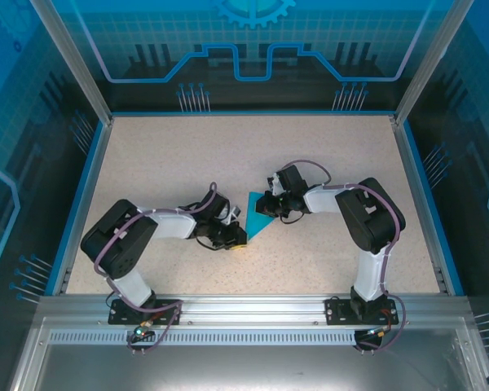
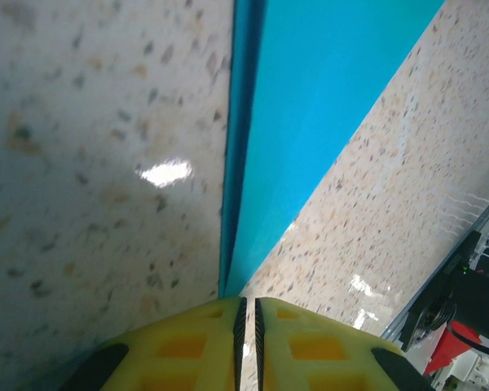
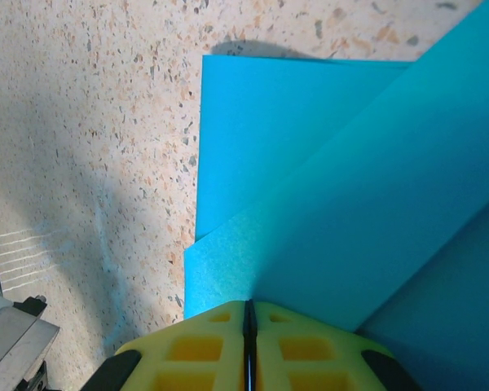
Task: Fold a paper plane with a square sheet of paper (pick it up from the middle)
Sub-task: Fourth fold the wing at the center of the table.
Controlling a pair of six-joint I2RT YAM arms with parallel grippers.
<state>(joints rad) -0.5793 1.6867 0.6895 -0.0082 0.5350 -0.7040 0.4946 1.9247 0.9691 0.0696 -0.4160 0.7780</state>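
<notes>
Here, from above, the left arm (image 1: 167, 221) reaches from its base at the near left toward the middle of the table (image 1: 171, 155), and the left gripper (image 1: 231, 236) sits low at the paper's near left edge. The paper (image 1: 258, 216) lies mid-table between the two grippers, a small folded blue shape with a point toward the near side. On the left wrist camera the yellow fingers (image 2: 200, 350) of the left gripper (image 2: 246, 342) are drawn almost together, leaving a thin slit, and the paper (image 2: 310, 122) narrows to a tip that ends at the left finger, beside that slit; a darker folded edge runs along its left side, over the speckled table (image 2: 90, 163). Further right in the top view, the right gripper (image 1: 270, 205) meets the paper's far right side, with the right arm (image 1: 367, 216) bent back to its base at the near right. On the right wrist camera its fingers (image 3: 310, 350) are pressed together on the paper (image 3: 310, 204), which shows overlapping layers, one flat on the table (image 3: 90, 122) and another rising from the right gripper (image 3: 248, 346).
</notes>
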